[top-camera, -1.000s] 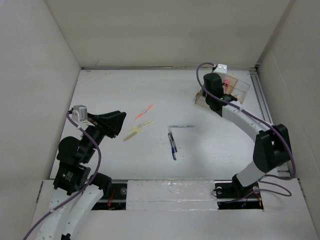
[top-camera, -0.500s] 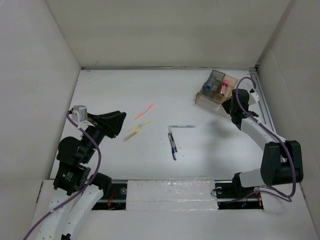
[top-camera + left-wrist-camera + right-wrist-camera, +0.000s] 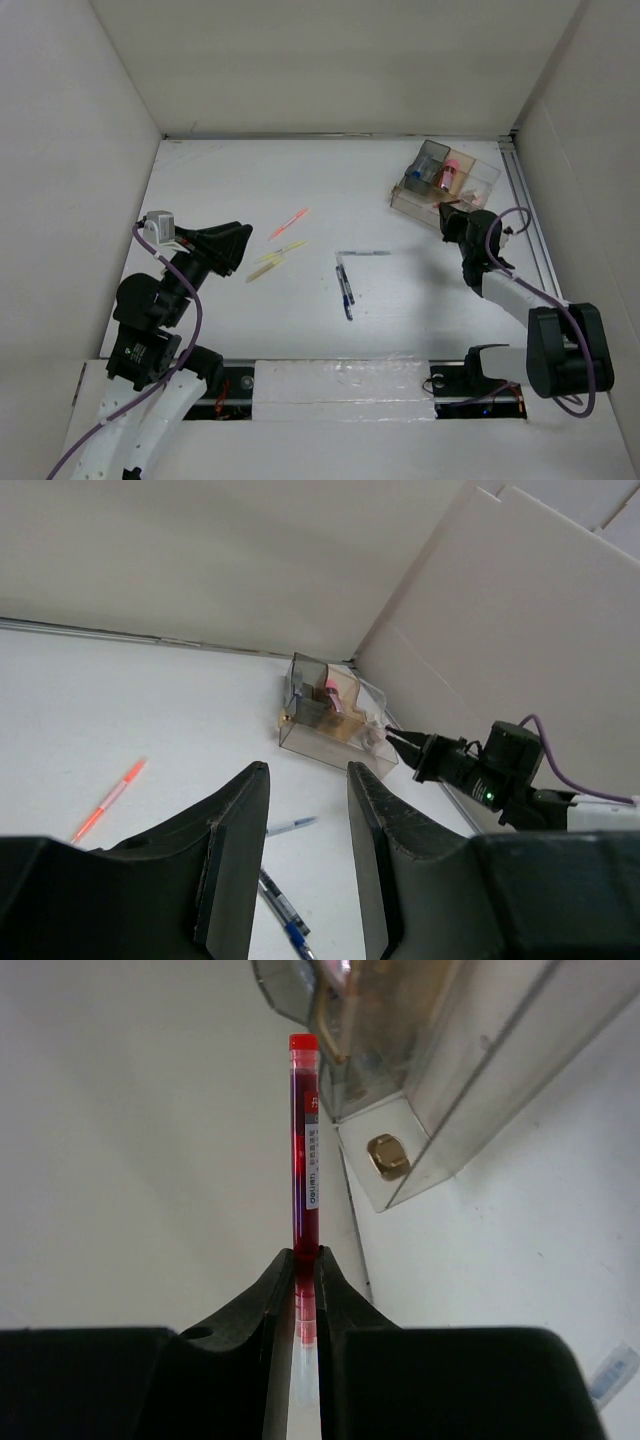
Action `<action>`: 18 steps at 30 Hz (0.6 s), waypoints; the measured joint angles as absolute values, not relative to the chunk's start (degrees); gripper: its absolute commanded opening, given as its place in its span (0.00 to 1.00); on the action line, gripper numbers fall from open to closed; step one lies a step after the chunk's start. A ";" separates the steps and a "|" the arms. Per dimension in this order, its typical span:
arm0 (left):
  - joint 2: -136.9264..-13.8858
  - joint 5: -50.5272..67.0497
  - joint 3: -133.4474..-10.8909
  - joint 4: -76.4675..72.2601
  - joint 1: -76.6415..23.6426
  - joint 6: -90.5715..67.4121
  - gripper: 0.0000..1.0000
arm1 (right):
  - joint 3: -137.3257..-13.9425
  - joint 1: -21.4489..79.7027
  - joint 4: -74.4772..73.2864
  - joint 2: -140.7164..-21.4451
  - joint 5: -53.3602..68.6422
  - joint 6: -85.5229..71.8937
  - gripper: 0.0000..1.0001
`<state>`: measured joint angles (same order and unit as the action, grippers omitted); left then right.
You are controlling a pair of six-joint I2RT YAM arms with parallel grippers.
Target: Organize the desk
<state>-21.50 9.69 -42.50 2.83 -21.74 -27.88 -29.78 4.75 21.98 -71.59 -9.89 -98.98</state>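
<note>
The white desk (image 3: 230, 180) carries a clear organizer box (image 3: 470, 186) at the far right, with small items in its compartments. My right gripper (image 3: 450, 218) sits just in front of that box, shut on a red pen (image 3: 304, 1150) that sticks straight out from the fingertips (image 3: 280, 1270) toward the box (image 3: 430, 1070). My left gripper (image 3: 235, 245) hovers open over the left side, nothing between its fingers (image 3: 240, 820). Loose on the desk lie an orange-red pen (image 3: 289, 223), two yellow pens (image 3: 277, 260), a clear pen (image 3: 363, 253) and two blue pens (image 3: 345, 288).
A metal rail (image 3: 530, 230) runs along the desk's right side beside the box. White walls enclose the desk at left, back and right. In the left wrist view the box (image 3: 330, 715) and right gripper (image 3: 395, 738) stand near the right wall.
The right arm has drawn back from above the organizer box toward the near right and sunk lower, the red pen still in its grip. The left arm has not moved.
</note>
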 measured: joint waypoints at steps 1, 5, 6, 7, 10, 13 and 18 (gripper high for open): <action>-21.50 9.72 -42.50 2.83 -21.74 -27.88 0.33 | -28.25 4.75 23.59 -72.14 -9.67 -101.43 0.04; -21.47 9.87 -42.50 2.83 -21.74 -27.88 0.33 | -26.09 4.58 29.43 -77.03 -7.90 -108.36 0.05; -21.45 9.87 -42.50 2.85 -21.74 -27.88 0.33 | -26.06 4.49 31.27 -78.81 -7.25 -109.36 0.05; -21.43 9.87 -42.50 2.83 -21.74 -27.88 0.33 | -25.98 4.45 33.06 -80.44 -6.76 -110.19 0.06; -21.39 9.87 -42.50 2.83 -21.74 -27.88 0.33 | -25.47 4.25 37.30 -84.05 -5.72 -111.53 0.07; -21.28 9.87 -42.50 2.83 -21.74 -27.88 0.33 | -25.06 3.75 39.55 -85.52 -5.48 -112.18 0.08; -21.19 9.87 -42.50 2.83 -21.74 -27.88 0.33 | -25.04 1.89 40.69 -85.49 -5.34 -112.79 0.09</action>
<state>-21.19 9.87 -42.50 2.83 -21.74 -27.88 -25.04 1.89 40.69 -85.49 -5.34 -112.79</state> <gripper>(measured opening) 0.330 0.151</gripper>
